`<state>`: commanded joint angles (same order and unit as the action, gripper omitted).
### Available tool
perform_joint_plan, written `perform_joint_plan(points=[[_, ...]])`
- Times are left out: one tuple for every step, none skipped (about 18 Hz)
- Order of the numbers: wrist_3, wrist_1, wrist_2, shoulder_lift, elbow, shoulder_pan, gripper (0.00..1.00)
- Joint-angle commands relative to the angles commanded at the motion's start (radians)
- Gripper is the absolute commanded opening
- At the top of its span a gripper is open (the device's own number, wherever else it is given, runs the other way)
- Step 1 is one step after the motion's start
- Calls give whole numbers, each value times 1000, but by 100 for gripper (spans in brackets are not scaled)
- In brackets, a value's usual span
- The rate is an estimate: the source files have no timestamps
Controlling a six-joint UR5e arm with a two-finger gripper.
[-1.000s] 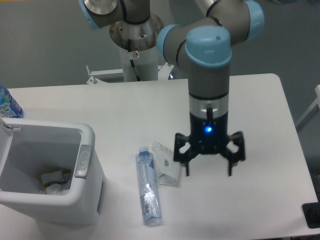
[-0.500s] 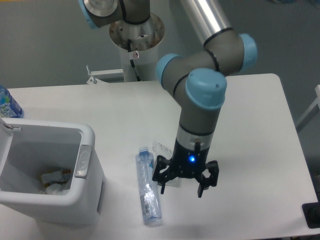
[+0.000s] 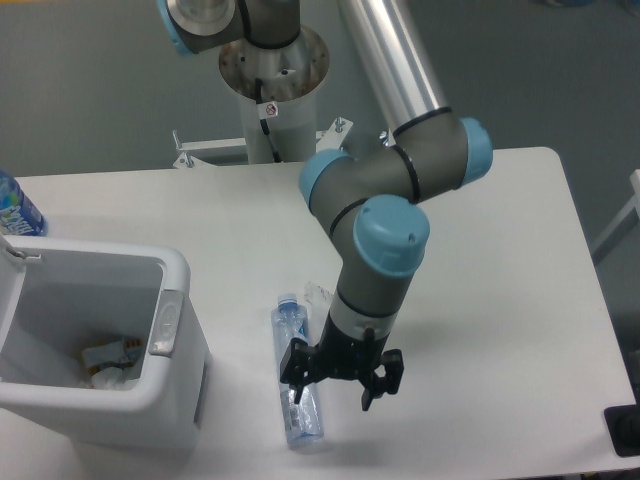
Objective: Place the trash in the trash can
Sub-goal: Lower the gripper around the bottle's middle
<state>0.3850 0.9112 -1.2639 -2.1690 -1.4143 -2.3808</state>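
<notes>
Bottle point(image 3: 297, 385) lies flat on the white counter point(image 3: 500, 250), low in the frame just left of centre, blue cap toward the top. The gripper point(image 3: 331, 382) hangs over its lower half, jaws spread wide, one finger well above the bottle. A packet point(image 3: 318, 296) peeks out behind the arm. The bin point(image 3: 170, 330) stands at lower left, scraps inside.
</notes>
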Motion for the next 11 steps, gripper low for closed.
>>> perform_joint_plan(points=[[-3,-2,-18,-11,0,12,100],[-9,-3,-38,-23,3,26,100],[-15,-5,-51,-31,2,34,100],[-18,-9,-58,-40,2,43,100],[-20,-11,-71,-52,6,48,100],[-28,-12,-84,-60,14,54,100],[-43,-14,-91,-66,15,63,100],[-44,-15,-92,-69,15,67,100],[-45,-17,-92,-74,15,69,100],[-45,-17,-97,-80,15,69,100],[-45,-17,-104,-84,15,72,100]])
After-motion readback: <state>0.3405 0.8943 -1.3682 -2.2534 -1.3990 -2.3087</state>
